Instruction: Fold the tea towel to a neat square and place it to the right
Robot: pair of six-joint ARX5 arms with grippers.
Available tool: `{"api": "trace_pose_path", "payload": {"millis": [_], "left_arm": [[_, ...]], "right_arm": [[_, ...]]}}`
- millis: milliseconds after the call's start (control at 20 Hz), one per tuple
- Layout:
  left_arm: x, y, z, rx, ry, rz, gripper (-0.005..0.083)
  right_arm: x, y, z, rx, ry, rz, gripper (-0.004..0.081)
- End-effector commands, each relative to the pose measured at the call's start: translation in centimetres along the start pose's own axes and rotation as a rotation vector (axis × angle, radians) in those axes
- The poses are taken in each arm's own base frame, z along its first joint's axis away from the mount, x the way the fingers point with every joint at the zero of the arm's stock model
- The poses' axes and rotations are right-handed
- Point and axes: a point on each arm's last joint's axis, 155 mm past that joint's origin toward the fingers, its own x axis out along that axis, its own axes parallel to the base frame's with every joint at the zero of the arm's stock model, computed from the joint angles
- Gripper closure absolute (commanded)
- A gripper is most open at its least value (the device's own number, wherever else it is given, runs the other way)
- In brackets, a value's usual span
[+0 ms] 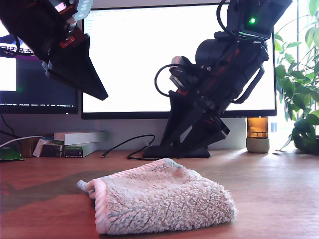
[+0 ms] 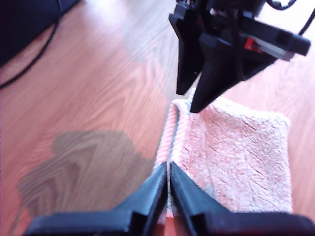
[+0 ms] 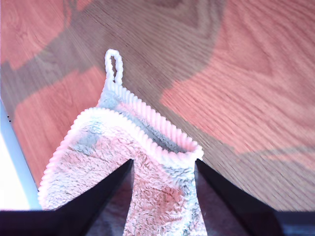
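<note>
Lying folded on the table (image 1: 279, 199) — tea towel (image 1: 164, 201), both hands clear.

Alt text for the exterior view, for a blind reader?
A folded fluffy pink-white tea towel lies on a wooden table. Two black robot arms hang above it, before bright monitors; my second hand is lower, just behind the towel.

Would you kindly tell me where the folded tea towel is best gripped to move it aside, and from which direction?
Grip the tea towel at its corded hem edge, coming down from above. That edge looks thick and firm, with the layers stacked, so one pinch probably holds the fold together. My first pincer hangs shut above it; my second pincer is open over the far side.
</note>
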Motion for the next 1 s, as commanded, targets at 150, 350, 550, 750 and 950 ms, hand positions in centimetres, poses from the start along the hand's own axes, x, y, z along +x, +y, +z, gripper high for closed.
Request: {"api": "trace_pose_path", "payload": {"millis": [150,350,550,750,950], "left_arm": [[0.0,-0.2,0.0,-0.007,0.005,-0.009,0.0797],[0.0,-0.3,-0.2,-0.01,0.01,-0.011,0.0797],[0.0,-0.3,-0.2,-0.01,0.01,-0.011,0.0796],[0.0,-0.3,-0.2,-0.01,0.011,-0.011,0.0797],[0.0,-0.3,-0.3,-0.011,0.013,-0.011,0.0797]], "right_arm": [[0.9,-0.9,-0.7,0.004,0.025,-0.019,0.042],[1.2,-1.0,-1.1,-0.013,0.041,-0.016,0.042],[1.4,-1.0,-1.2,-0.029,0.046,-0.014,0.042],[1.9,-0.9,-1.1,-0.041,0.047,-0.011,0.042],[2.4,-1.1,-1.6,-0.033,0.063,-0.007,0.042]]}}
